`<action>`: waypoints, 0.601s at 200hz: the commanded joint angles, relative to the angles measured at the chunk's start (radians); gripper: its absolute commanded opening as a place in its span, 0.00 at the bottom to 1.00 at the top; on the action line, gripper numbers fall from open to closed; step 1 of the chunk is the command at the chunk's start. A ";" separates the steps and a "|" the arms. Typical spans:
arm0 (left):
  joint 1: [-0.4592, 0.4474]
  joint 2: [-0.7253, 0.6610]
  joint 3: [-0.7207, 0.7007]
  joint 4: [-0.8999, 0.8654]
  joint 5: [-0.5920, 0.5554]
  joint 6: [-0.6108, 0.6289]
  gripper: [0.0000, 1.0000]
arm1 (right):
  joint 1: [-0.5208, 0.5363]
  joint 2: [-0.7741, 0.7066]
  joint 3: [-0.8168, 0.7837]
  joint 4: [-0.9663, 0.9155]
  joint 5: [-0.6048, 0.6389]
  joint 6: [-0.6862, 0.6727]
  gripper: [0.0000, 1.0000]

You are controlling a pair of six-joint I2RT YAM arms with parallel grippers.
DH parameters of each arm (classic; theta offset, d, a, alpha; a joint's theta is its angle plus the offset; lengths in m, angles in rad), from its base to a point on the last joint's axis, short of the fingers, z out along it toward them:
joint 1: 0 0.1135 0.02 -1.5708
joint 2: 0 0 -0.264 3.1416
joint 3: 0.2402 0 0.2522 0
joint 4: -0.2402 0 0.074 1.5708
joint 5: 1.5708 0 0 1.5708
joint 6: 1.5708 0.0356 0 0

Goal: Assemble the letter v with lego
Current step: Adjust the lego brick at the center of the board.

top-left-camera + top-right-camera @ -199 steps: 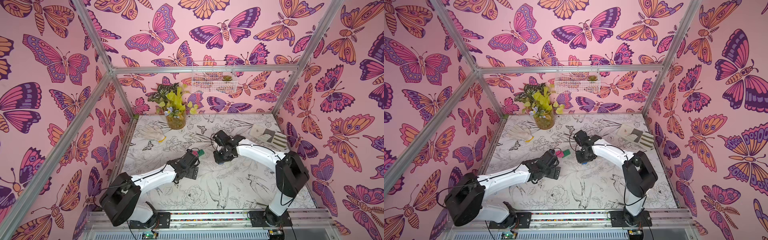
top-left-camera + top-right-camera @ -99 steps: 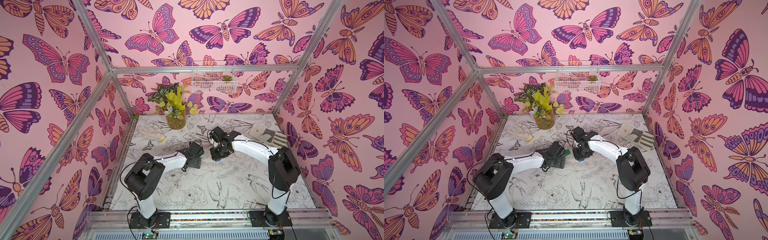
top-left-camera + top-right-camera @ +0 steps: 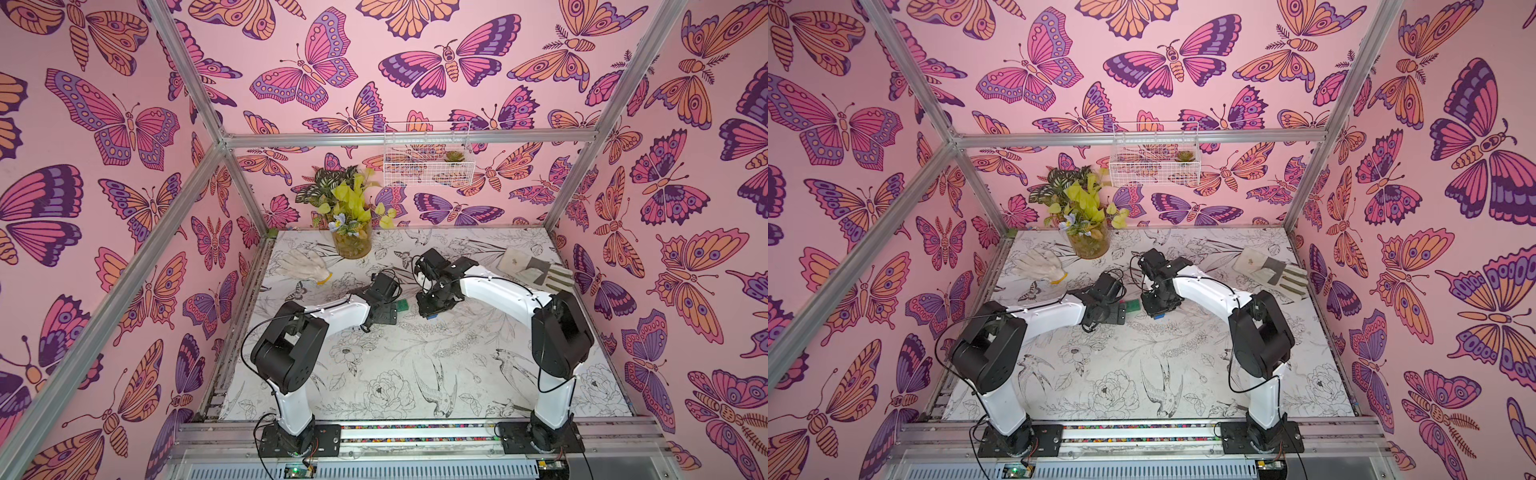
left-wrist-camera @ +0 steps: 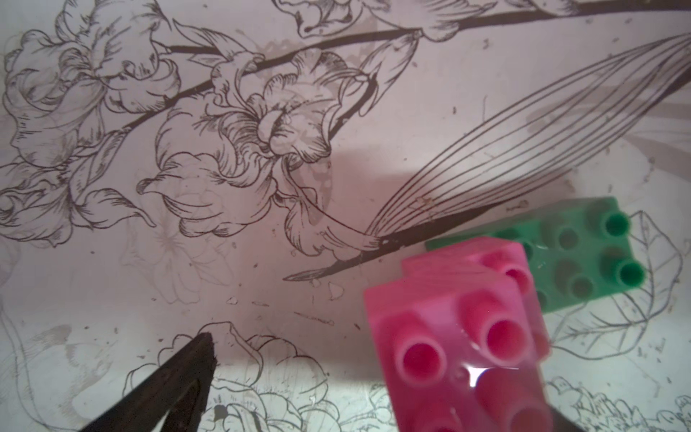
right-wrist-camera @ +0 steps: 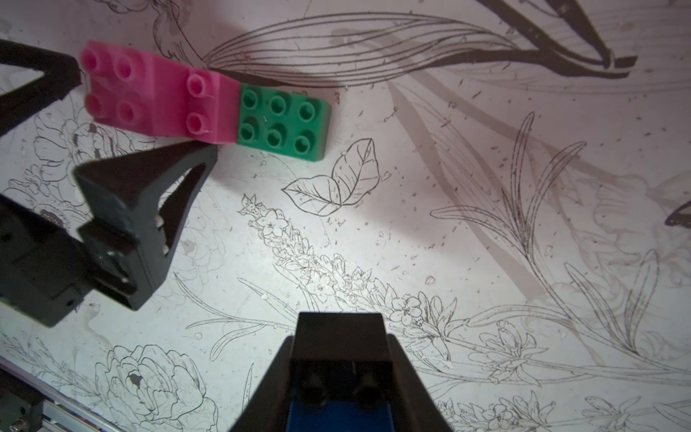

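A green brick (image 5: 284,125) lies flat on the printed table (image 5: 486,243), with two pink bricks (image 5: 157,101) stepped up from one of its ends. My left gripper (image 5: 142,112) is open, its black fingers (image 5: 149,187) standing on either side of the upper pink brick (image 4: 456,351); one finger (image 4: 175,377) stays well clear of it. In both top views the green brick (image 3: 402,306) (image 3: 1133,305) peeks out beside that gripper. My right gripper (image 5: 338,374) hovers close by, shut on a black brick (image 5: 340,344) stacked with a blue brick (image 5: 336,415), whose blue edge (image 3: 432,316) shows.
A white glove (image 3: 303,264) lies at the back left, and a glass vase of plants (image 3: 351,243) stands behind the grippers. A grey glove (image 3: 532,270) lies at the back right. A wire basket (image 3: 428,156) hangs on the back wall.
The left arm has carried its open gripper back, up to the pink and green bricks. The right gripper has drifted slightly left, still shut on its bricks.
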State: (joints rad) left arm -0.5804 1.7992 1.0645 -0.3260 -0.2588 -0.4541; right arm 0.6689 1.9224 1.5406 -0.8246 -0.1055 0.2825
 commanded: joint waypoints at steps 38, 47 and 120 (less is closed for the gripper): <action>0.047 0.008 0.035 -0.038 -0.009 0.010 1.00 | -0.002 0.083 0.113 -0.088 -0.058 -0.089 0.16; 0.053 0.009 0.036 -0.036 -0.004 0.012 1.00 | -0.001 0.091 0.127 -0.095 -0.061 -0.104 0.16; 0.086 0.031 0.063 -0.034 0.016 0.046 1.00 | 0.002 0.171 0.237 -0.133 -0.098 -0.162 0.16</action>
State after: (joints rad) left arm -0.5079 1.8030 1.1141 -0.3416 -0.2546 -0.4297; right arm 0.6693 2.0499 1.7279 -0.9131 -0.1829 0.1543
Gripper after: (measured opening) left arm 0.999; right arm 0.352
